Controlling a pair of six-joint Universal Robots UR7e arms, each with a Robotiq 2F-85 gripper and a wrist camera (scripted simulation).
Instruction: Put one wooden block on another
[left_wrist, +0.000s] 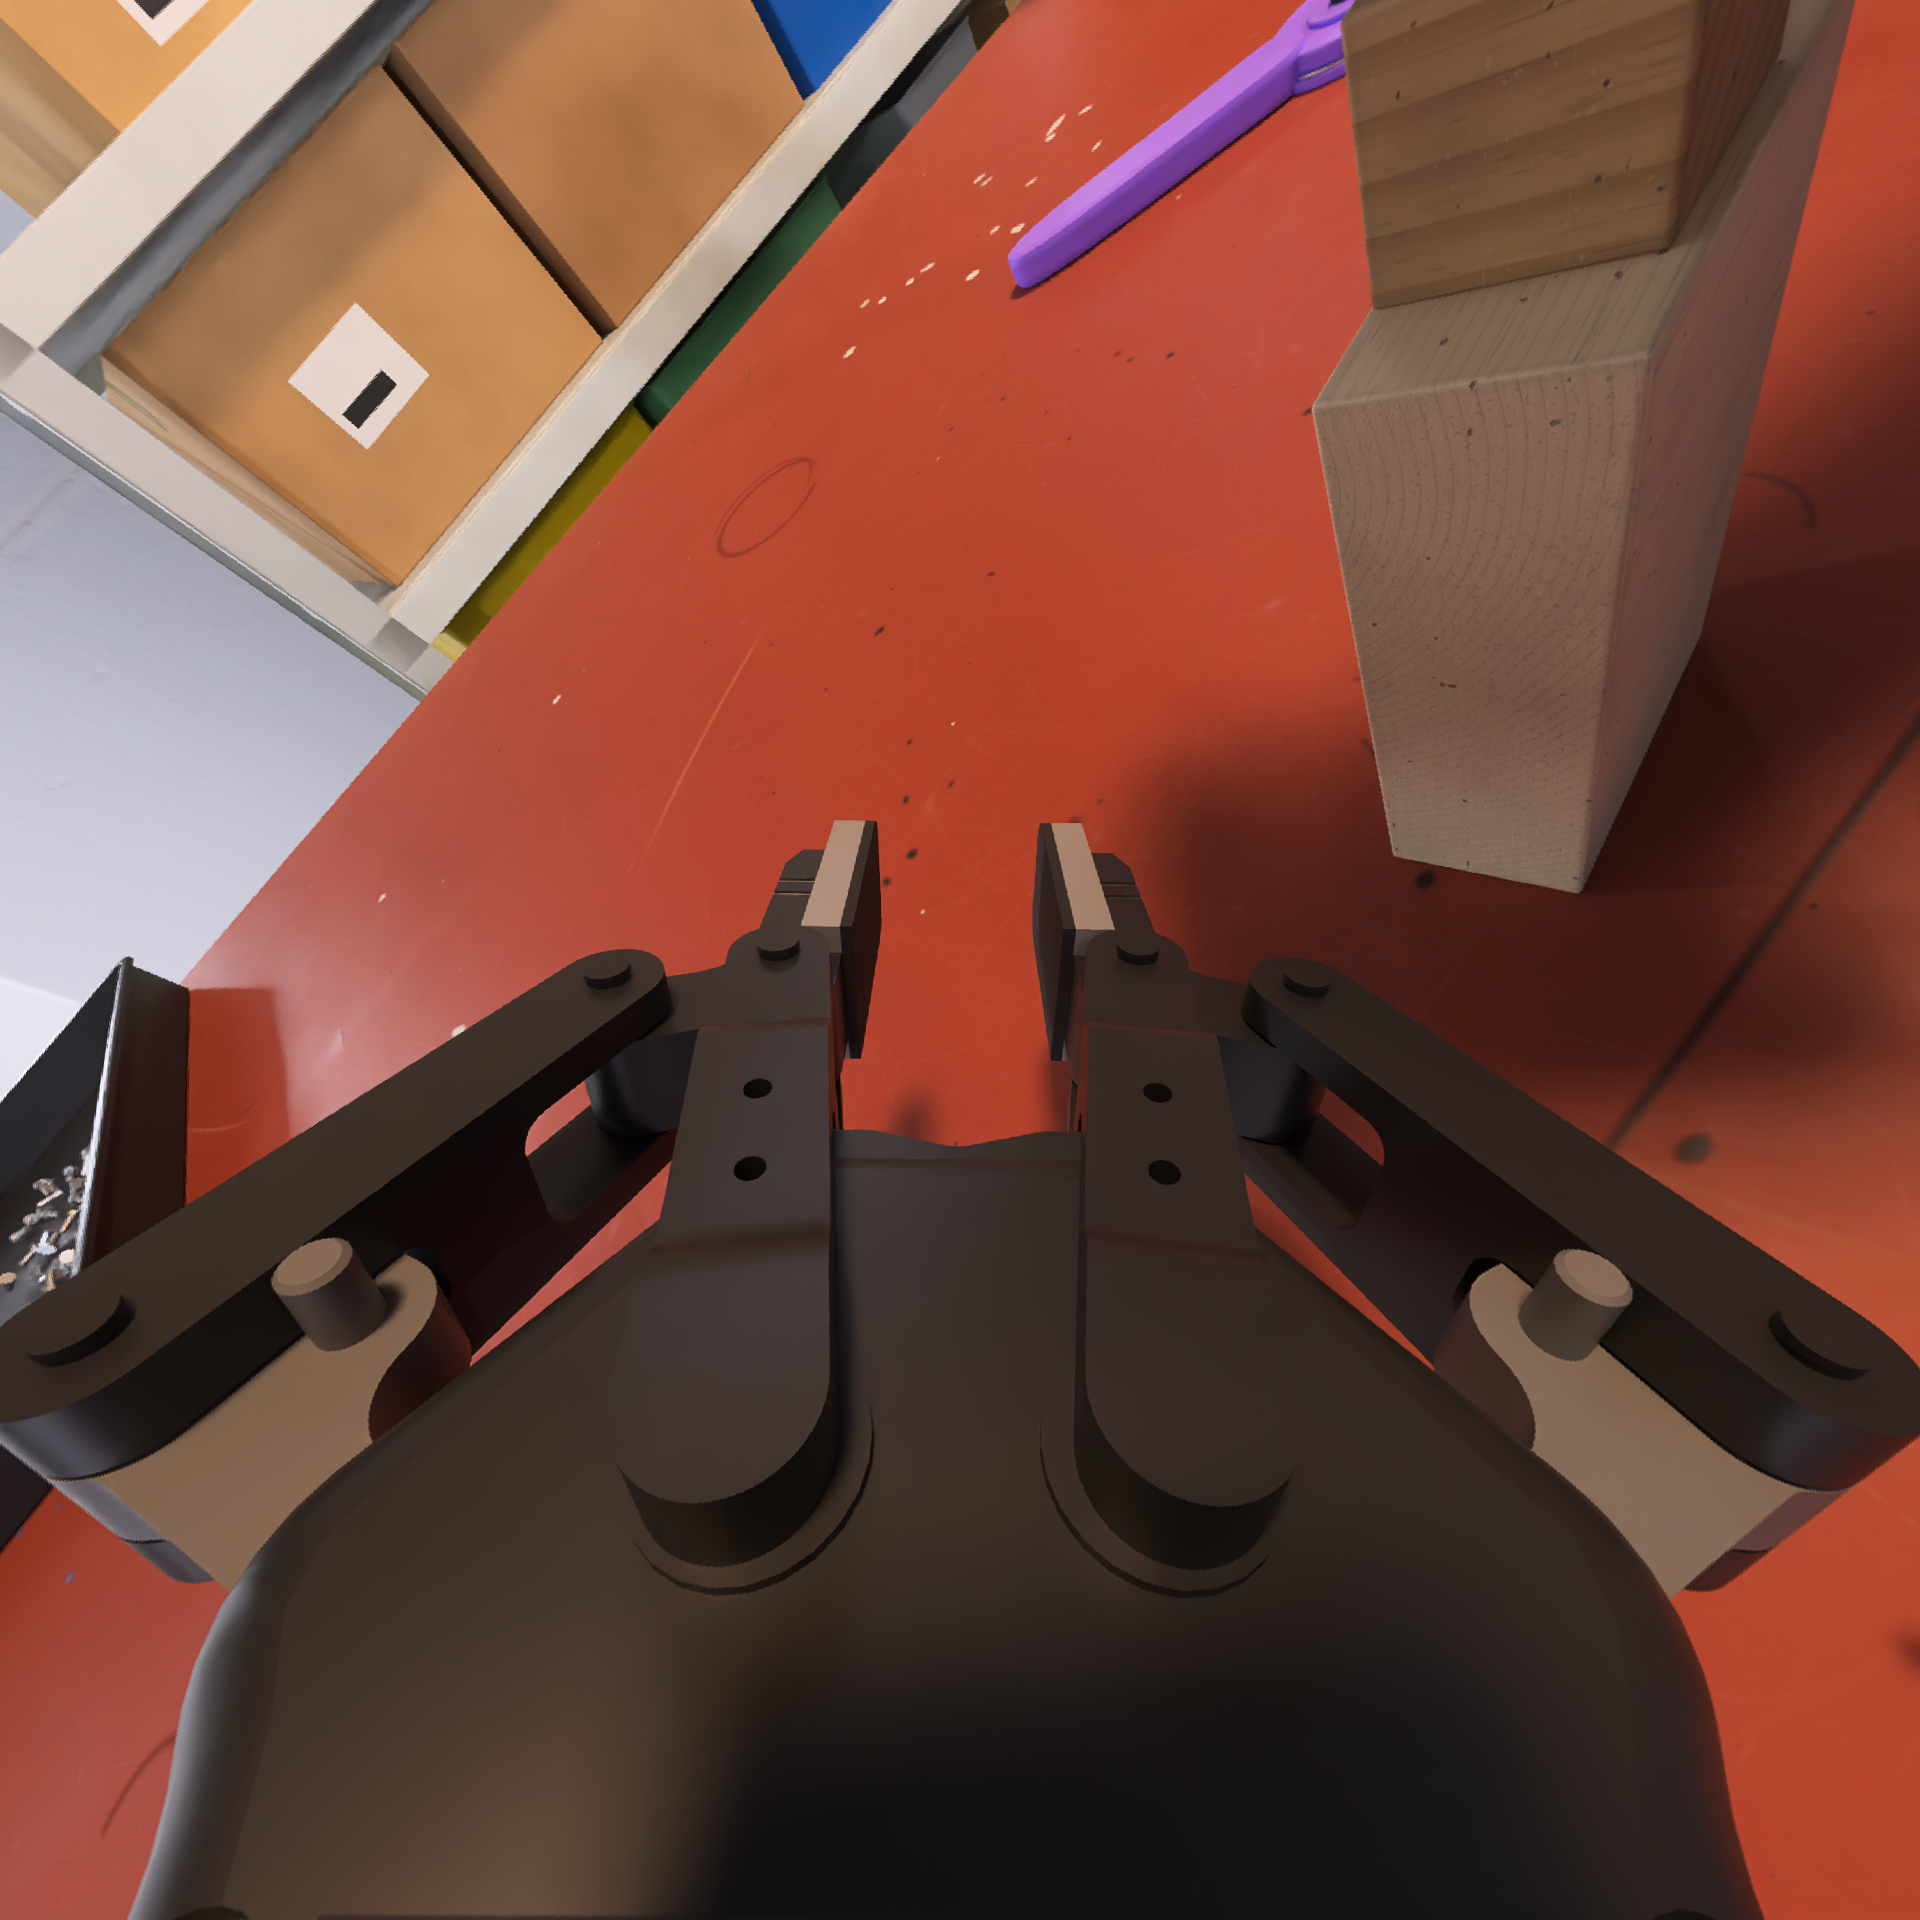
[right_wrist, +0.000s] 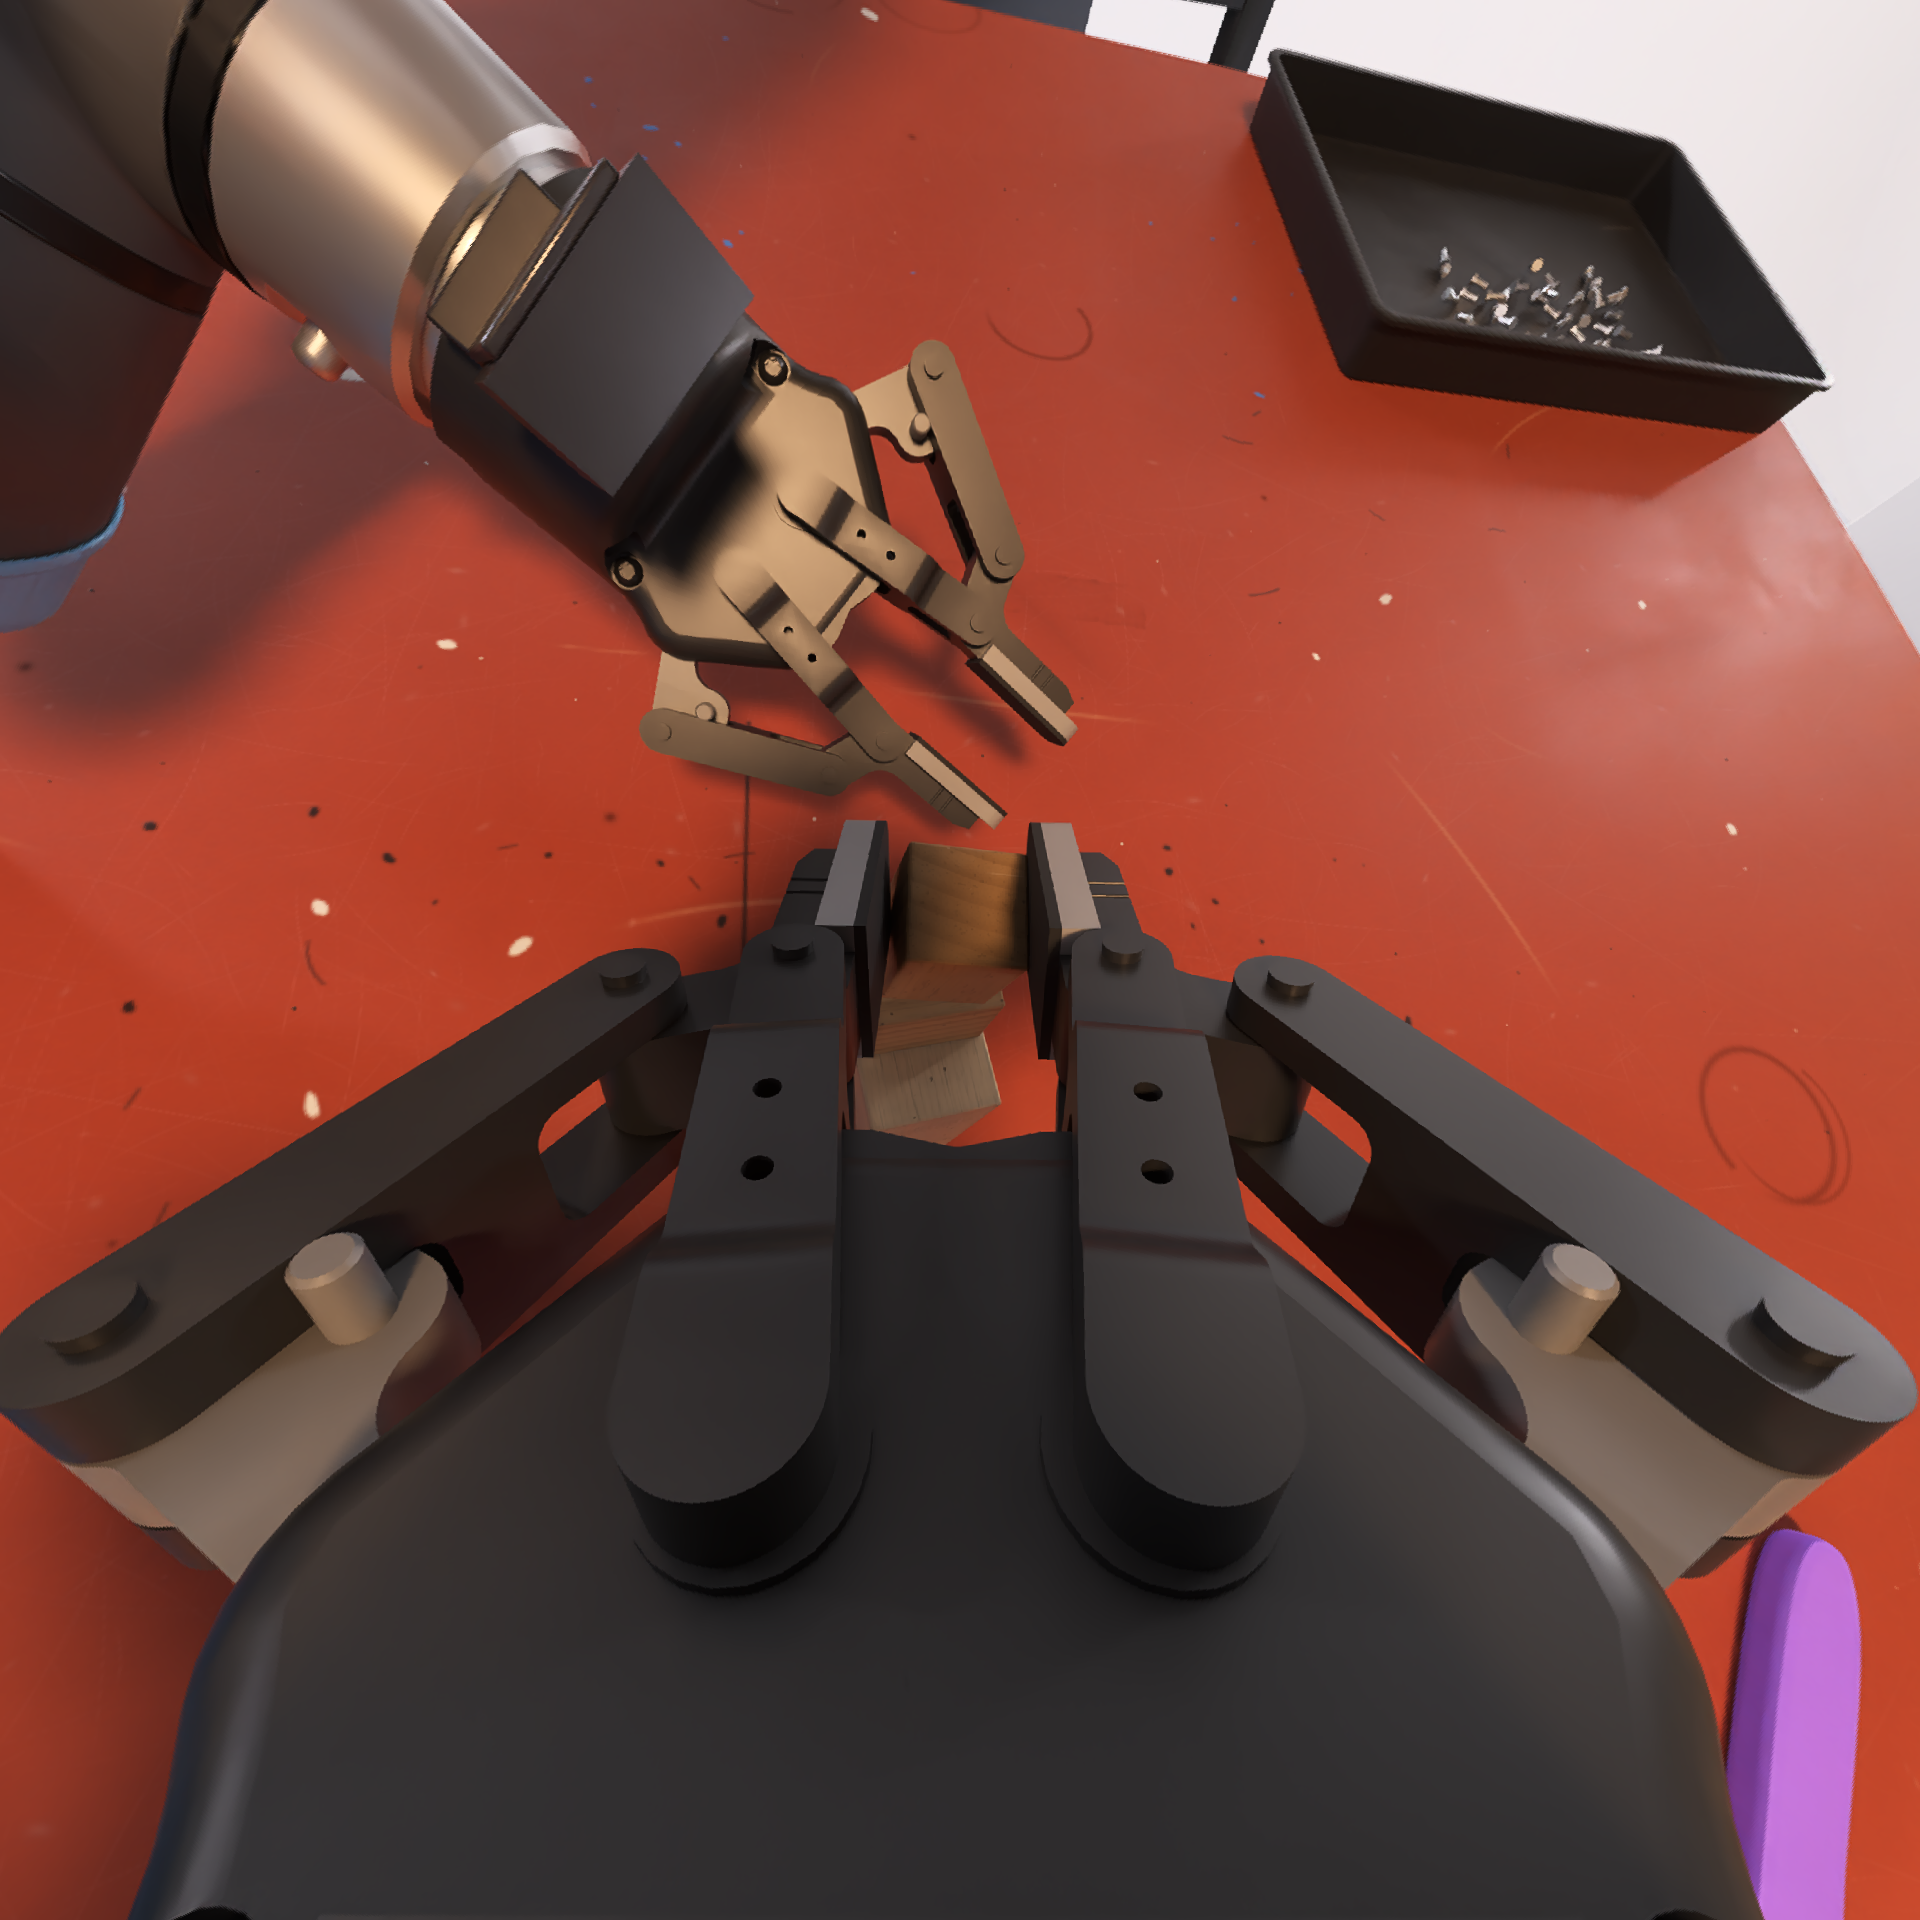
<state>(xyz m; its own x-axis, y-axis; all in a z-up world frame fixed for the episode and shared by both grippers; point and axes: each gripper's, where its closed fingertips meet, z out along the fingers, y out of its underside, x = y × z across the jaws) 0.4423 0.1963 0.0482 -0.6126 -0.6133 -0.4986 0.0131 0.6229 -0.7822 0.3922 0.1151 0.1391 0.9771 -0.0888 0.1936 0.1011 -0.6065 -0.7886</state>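
A brown wooden block (left_wrist: 1507, 135) sits on top of a paler, longer wooden block (left_wrist: 1496, 623) at the upper right of the left wrist view. In the right wrist view my right gripper (right_wrist: 958, 847) is shut on the brown block (right_wrist: 956, 904) from above, pads on both sides, with the pale block (right_wrist: 930, 1091) under it. My left gripper (left_wrist: 958, 842) is open and empty, low over the red table (left_wrist: 831, 675) to the left of the stack. It also shows in the right wrist view (right_wrist: 1023, 771), just beyond the stack.
A purple tool (left_wrist: 1174, 145) lies beyond the stack and shows at the lower right of the right wrist view (right_wrist: 1797, 1714). A black tray (right_wrist: 1558, 384) with small screws stands at the table's corner. A shelf with cardboard boxes (left_wrist: 353, 343) runs along the table's edge.
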